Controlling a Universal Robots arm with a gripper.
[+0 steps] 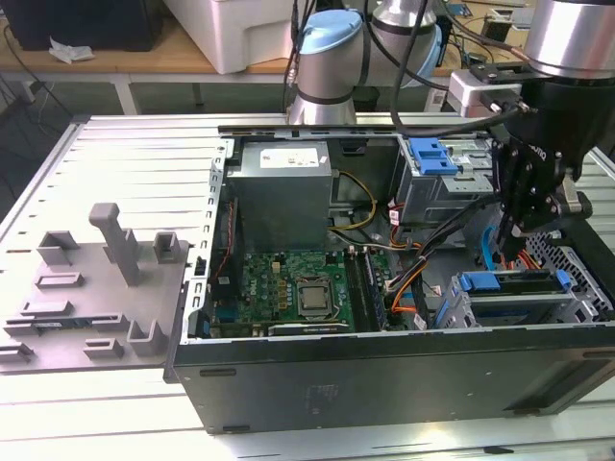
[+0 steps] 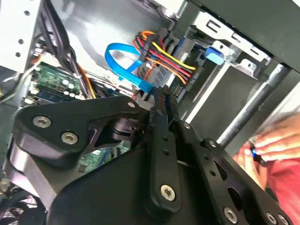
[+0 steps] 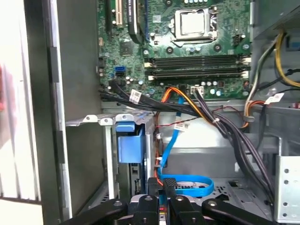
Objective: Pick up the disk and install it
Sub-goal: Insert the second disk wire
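Inside the open case (image 1: 288, 384), your gripper (image 1: 524, 206) hovers right of frame above the drive cage (image 1: 519, 293), fingers (image 3: 169, 187) pinched together, seemingly on the blue cable.

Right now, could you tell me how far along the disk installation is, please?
Done, apparently: the disk already lies in its bay inside the computer case, with its blue rail showing. In hand: the blue cable, it seems; the gripper hangs just above the disk, fingers shut on the cable. Left: I cannot tell whether the disk is fully seated.
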